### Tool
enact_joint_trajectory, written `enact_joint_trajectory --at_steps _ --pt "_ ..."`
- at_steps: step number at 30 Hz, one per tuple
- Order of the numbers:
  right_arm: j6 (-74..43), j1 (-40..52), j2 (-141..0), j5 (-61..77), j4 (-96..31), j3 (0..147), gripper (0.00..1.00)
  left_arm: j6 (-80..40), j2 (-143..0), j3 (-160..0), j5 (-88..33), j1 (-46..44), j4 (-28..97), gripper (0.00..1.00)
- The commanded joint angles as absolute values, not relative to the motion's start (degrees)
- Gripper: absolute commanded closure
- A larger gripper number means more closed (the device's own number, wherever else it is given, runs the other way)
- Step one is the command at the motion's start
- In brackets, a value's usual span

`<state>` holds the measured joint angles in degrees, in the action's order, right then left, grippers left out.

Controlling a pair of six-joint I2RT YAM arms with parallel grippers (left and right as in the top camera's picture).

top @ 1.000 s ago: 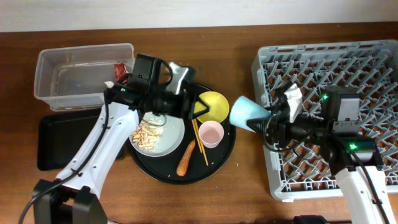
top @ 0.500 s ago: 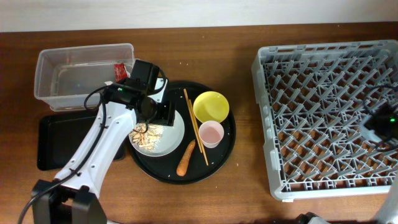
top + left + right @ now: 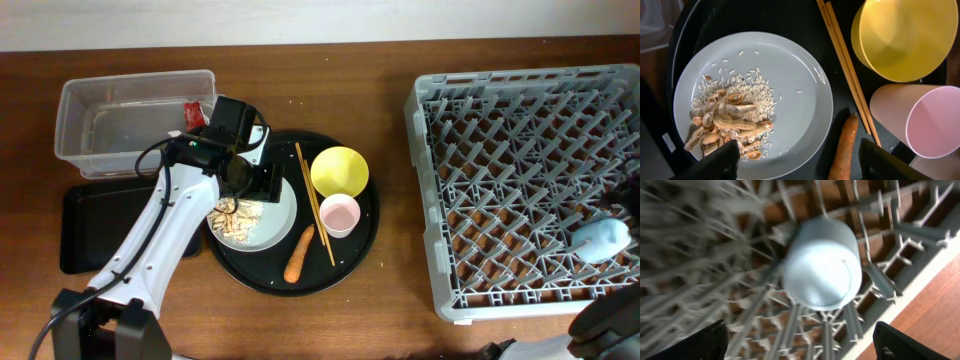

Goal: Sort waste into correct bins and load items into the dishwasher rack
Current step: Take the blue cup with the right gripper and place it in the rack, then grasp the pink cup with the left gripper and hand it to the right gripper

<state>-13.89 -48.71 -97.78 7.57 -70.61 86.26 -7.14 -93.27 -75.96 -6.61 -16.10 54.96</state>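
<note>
Change: blue cup (image 3: 600, 240) now in dishwasher rack (image 3: 500, 150), tabletop (image 3: 395, 300) right edge | one item loaded | right pincer (image 3: 797, 341) apart | left pincer (image 3: 800, 161) apart over plate (image 3: 790, 90)

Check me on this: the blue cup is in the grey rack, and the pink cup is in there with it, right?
Not quite. The blue cup is in the rack, but the pink cup is not: it stands on the round black tray beside the yellow bowl, as the overhead view shows.
</note>
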Motion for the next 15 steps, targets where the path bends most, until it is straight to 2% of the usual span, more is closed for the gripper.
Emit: enact_joint_trajectory --at_steps 1,3,10,12,15 --pt "-10.8 -46.1 -96.4 15.1 -76.8 95.8 0.09 -6.8 -93.3 -76.1 -10.2 -16.0 54.4 0.24" --pt "-7.9 -40.1 -93.8 16.4 -78.6 96.8 0.09 -5.9 -93.3 -76.1 -14.2 -16.7 52.1 0.23" --pt "1.6 -12.8 -92.9 15.8 -81.4 96.5 0.08 -5.7 -96.6 -76.1 -14.2 -25.6 47.8 0.22" --pt "1.5 -9.3 -92.9 14.4 -81.4 96.5 0.08 -5.8 -100.5 -76.1 -14.2 -27.4 47.8 0.23" --pt "1.5 -7.8 -93.0 14.2 -81.4 96.5 0.08 -5.8 -105.1 -76.1 -14.2 -29.5 47.8 0.38"
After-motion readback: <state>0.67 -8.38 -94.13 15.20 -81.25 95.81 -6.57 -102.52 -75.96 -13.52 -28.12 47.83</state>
